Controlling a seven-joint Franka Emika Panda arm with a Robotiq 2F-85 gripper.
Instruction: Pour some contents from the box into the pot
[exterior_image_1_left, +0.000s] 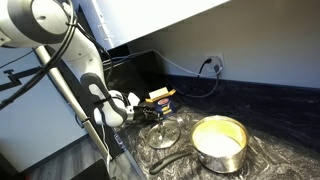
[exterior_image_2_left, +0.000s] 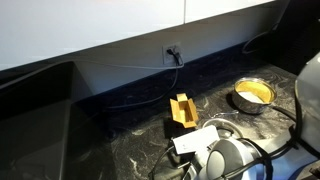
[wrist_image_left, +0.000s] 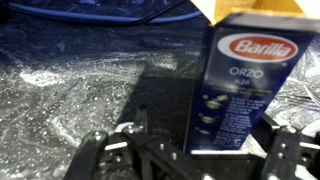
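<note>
In the wrist view the gripper has its fingers spread wide. The Barilla orzo box stands upright between them toward 1 o'clock, off-centre and seemingly not yet pinched. A sound grasp likely means centring on the box, closing across its sides and lifting clear before tilting. In an exterior view the steel pot sits at 4 o'clock from the box, just past a round lid. The countertop is dark, glossy, speckled stone. Behind it, a wall outlet holds a plugged cable.
</note>
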